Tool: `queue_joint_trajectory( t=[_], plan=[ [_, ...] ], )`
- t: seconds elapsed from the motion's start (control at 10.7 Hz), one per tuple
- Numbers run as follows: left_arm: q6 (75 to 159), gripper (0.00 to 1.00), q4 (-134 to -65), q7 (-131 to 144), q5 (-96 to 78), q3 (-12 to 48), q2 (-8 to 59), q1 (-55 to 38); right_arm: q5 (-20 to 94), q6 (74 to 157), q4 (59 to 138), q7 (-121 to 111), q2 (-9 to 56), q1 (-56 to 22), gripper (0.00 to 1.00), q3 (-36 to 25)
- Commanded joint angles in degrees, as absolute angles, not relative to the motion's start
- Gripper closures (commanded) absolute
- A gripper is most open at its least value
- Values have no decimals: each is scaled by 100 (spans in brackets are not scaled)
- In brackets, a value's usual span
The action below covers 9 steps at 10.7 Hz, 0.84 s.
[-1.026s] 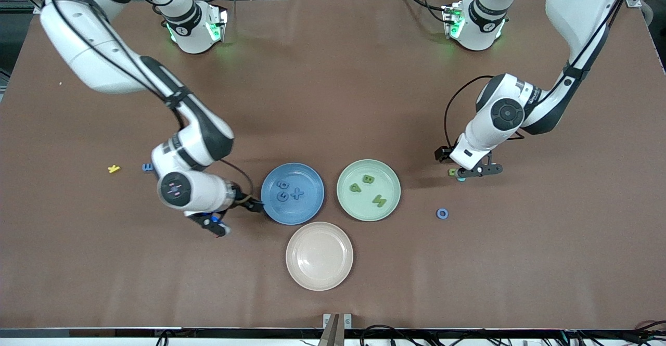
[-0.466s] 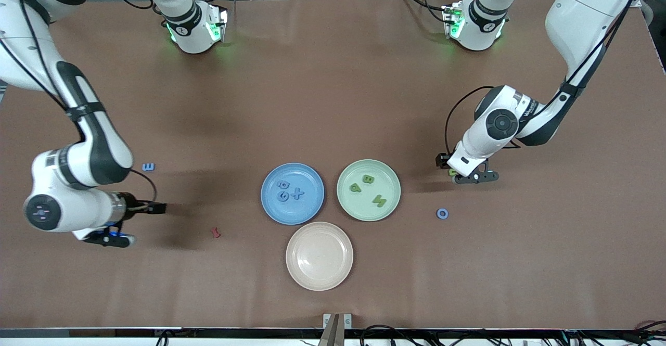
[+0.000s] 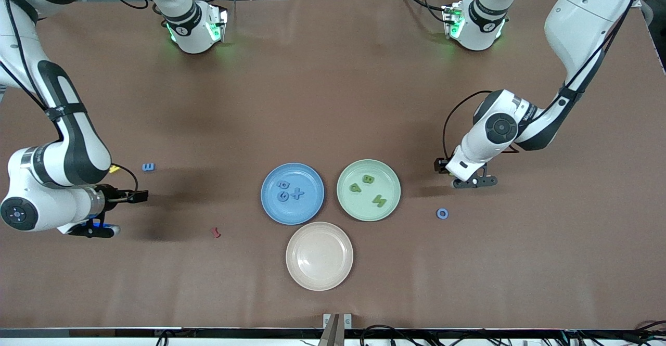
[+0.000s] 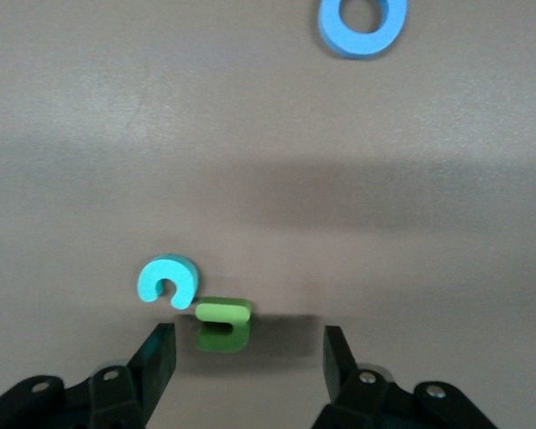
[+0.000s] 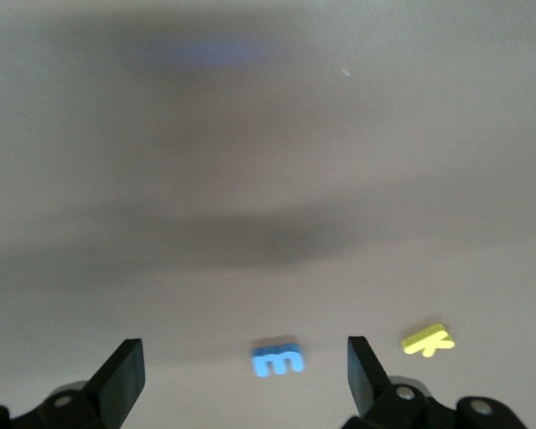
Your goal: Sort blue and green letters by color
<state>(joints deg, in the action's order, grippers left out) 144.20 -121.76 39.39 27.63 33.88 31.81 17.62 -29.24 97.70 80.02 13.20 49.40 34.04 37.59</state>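
Green U (image 4: 223, 323) lies between open left jaws.

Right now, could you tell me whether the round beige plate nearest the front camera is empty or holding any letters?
Empty. The round beige plate shows only its bare inside in the front view, with no letter in it.

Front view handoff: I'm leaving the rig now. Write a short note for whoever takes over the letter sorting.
Left tool: open, down around a green letter on the table toward the left arm's end, not gripped yet.
Right tool: open, over the table near the blue E.
Done: three blue letters in the blue plate, three green letters in the green plate.
Left: that green letter, the light-blue C, the blue E, the blue O, the yellow letter, the red letter.
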Motion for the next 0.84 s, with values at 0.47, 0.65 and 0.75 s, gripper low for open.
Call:
queue_joint_trajectory(
  t=[0.47,0.65,0.75],
  plan=[
    [14396,39,-12067,4131,3164,3243,3305,1652,-3604,10432,9807,1869,4816,4939,0,4921],
    [14396,50,-12059,4131,3164,3243,3313,1644,-3612,10538,10002,2214,4816,4939,0,5036],
    [14396,58,-12059,4131,3164,3243,3322,1644,-3612,10547,10019,2206,4825,4957,0,5036]
  ],
)
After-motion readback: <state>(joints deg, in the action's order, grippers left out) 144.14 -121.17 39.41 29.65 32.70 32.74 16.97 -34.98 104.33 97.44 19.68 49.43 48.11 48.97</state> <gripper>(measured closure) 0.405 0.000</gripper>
